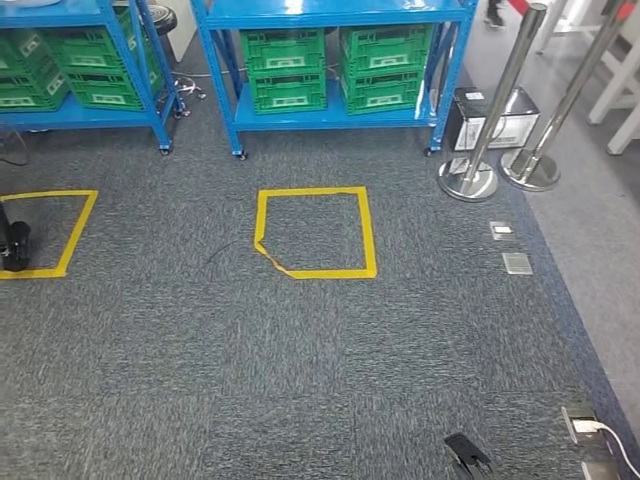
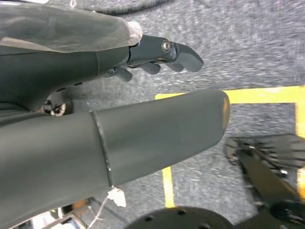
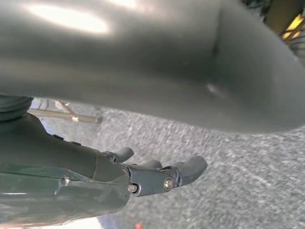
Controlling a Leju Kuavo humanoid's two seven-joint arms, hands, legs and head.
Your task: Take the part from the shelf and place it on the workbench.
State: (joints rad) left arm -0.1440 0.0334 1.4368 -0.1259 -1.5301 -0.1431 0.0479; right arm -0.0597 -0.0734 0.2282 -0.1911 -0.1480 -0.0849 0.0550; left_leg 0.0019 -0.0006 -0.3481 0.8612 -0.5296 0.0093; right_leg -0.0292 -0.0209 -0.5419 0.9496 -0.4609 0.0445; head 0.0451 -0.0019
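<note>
Two blue shelves (image 1: pixel 332 115) stand at the far side of the grey carpet. Green crates (image 1: pixel 287 68) sit on their lower levels, and I cannot make out what they contain. In the left wrist view my left hand (image 2: pixel 90 67) hangs over the carpet with its thick thumb (image 2: pixel 162 124) and dark fingers (image 2: pixel 179 55) stretched out and apart, holding nothing. In the right wrist view my right hand (image 3: pixel 107 176) hangs the same way, with its fingers (image 3: pixel 187 169) straight and nothing between them and the thumb (image 3: pixel 179 62).
A yellow tape square (image 1: pixel 315 232) marks the carpet before the middle shelf, and another (image 1: pixel 53 230) lies at the left. Two chrome stanchions (image 1: pixel 469 178) and a black box (image 1: pixel 490 115) stand at the right. Floor sockets (image 1: pixel 516 263) and a white cable (image 1: pixel 619 445) lie along the right side.
</note>
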